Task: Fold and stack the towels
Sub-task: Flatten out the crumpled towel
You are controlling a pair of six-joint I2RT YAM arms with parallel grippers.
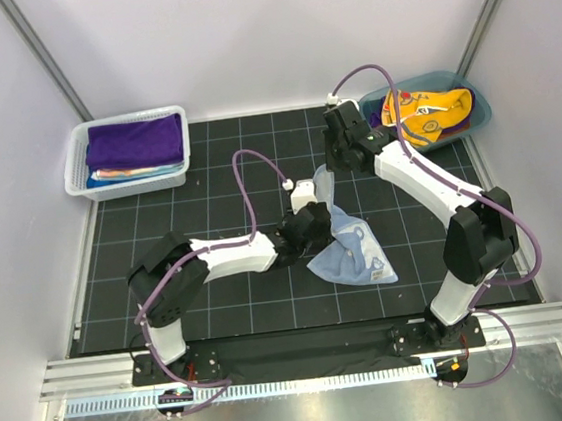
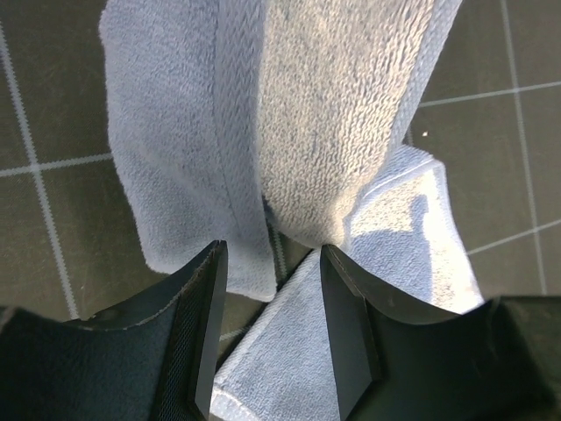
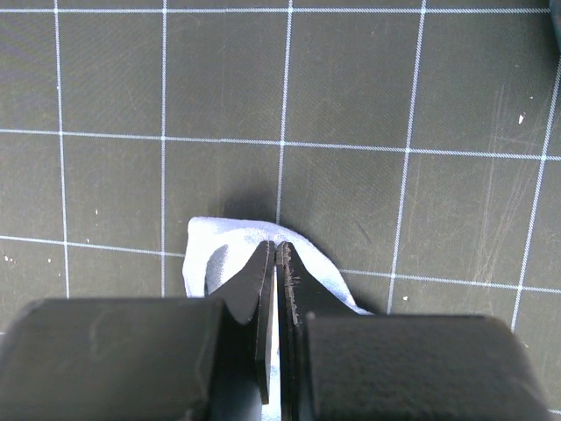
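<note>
Purple terry tops the pile at the far left: a deep purple towel (image 1: 133, 141) lies folded flat in the white mesh basket (image 1: 75, 164), over other folded cloths (image 1: 126, 173) whose blue and orange edges show along the near side. I take that stack to be the finished share of the work, three towels or so, though the lower layers are too hidden to count. Moving right onto the black grid mat (image 1: 162, 223), the left gripper (image 1: 308, 226) sits near the middle of the mat at the left edge of the light blue towel (image 1: 351, 253). Its wrist view shows the fingers spread apart, with a hanging fold of the cloth just beyond the tips and nothing pinched between them. That towel is the one in hand. Most of it lies crumpled on the mat right of centre, and one corner rises toward the far side, where the right gripper (image 1: 326, 163) holds it up. Seen from the right wrist, those fingers are pressed together on a small tuft of the pale blue cloth. It has no tidy fold yet, so I judge this piece barely begun. At the far right, the teal tub (image 1: 482, 111) holds a yellow-orange towel (image 1: 432, 114) with navy marks, bunched and unfolded. Whether more lies beneath it I cannot tell. By my reckoning the job is a little past halfway.
</note>
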